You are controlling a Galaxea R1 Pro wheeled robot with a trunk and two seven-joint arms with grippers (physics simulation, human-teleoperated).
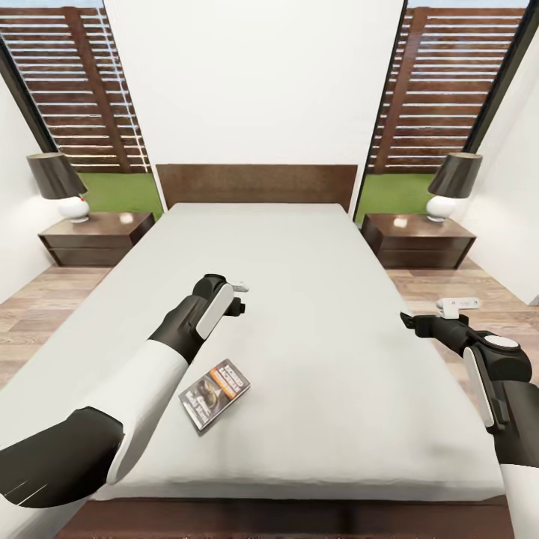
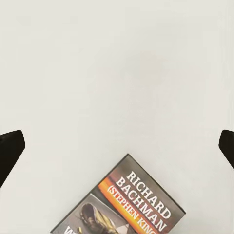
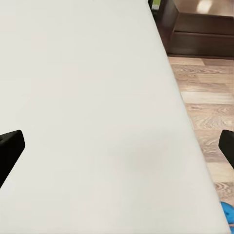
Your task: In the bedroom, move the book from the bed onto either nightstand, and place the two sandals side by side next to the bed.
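One book [image 1: 215,394], two nightstands [image 1: 96,237] [image 1: 418,239], two lamps [image 1: 58,183] [image 1: 451,183]

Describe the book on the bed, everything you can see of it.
The book is a thin paperback lying flat, cover up, on the light-grey mattress near the foot of the bed, turned at an angle to the bed's edges. Its dark cover carries an orange band and white lettering reading RICHARD BACHMAN (STEPHEN KING), with a picture below. It is closed. Nothing but the mattress touches it; the left gripper hangs apart from it, jaws spread wide.
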